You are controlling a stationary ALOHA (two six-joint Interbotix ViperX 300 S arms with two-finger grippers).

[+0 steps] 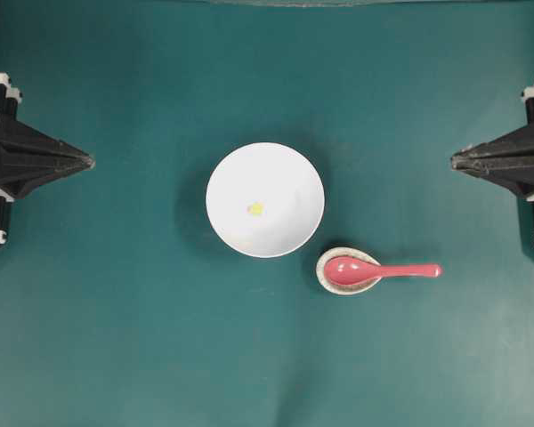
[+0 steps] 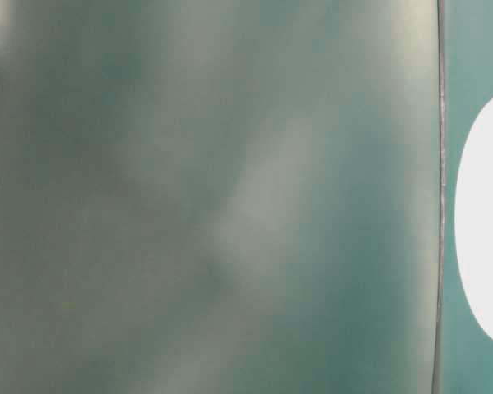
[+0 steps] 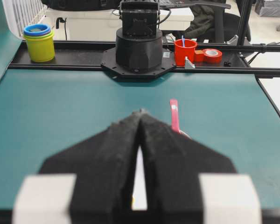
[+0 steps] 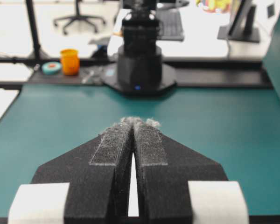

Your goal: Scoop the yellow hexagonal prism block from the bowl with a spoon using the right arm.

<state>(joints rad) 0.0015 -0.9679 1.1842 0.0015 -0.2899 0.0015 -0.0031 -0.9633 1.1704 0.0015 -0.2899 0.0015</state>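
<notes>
Yellow hexagonal block [image 1: 255,209] tiny, inside white bowl [image 1: 294,169]; glossy pink spoon [image 1: 378,270] beside.

The overhead camera looked straight down on the table [image 1: 116,338]. The table-level camera sat blurred against a green surface, showing only part of the bowl [image 2: 485,222], also seen overhead. Each wrist camera faced level over its own hand toward the opposite arm's base

No text or label can be read anywhere.
</notes>
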